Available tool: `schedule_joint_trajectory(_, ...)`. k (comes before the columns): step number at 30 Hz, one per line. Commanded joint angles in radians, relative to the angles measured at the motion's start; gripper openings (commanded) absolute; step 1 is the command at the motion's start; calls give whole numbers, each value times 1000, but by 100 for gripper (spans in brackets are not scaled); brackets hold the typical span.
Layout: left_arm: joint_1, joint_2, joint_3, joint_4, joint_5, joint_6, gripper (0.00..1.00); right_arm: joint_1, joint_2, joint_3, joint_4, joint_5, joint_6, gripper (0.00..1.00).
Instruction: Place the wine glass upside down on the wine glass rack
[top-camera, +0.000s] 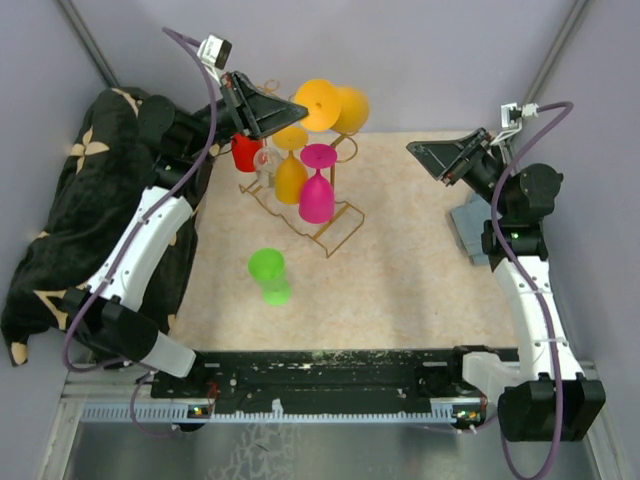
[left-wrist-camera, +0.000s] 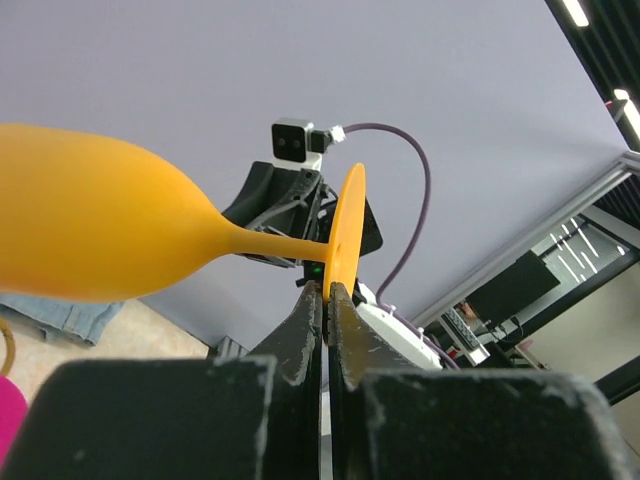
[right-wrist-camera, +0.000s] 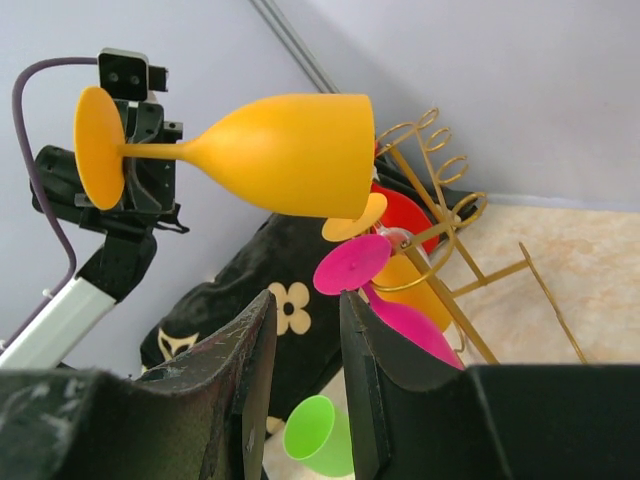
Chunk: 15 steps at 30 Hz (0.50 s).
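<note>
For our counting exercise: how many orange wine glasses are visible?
2. One orange glass, gripped by its foot in the left gripper; a second orange glass, upside down on the rack.

Matt orange plastic wine glass, shiny gold wire rack, soft black cloth

Black flowered blanket at left, grey cloth at right

Orange wine glass, gold rack
</note>
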Motion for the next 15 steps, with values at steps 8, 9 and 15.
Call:
schedule_joint_trajectory(8, 4, 89, 99, 71, 26, 32, 0, -8, -79, -15, -70, 31, -85, 33)
schedule_joint_trajectory(9, 4, 93, 98, 76, 29, 31, 0, -8, -79, -18, -70, 32, -84, 33)
schedule_joint_trajectory(15, 3, 104, 97, 72, 6, 113, 0, -8, -85, -32, -53, 29, -71, 33)
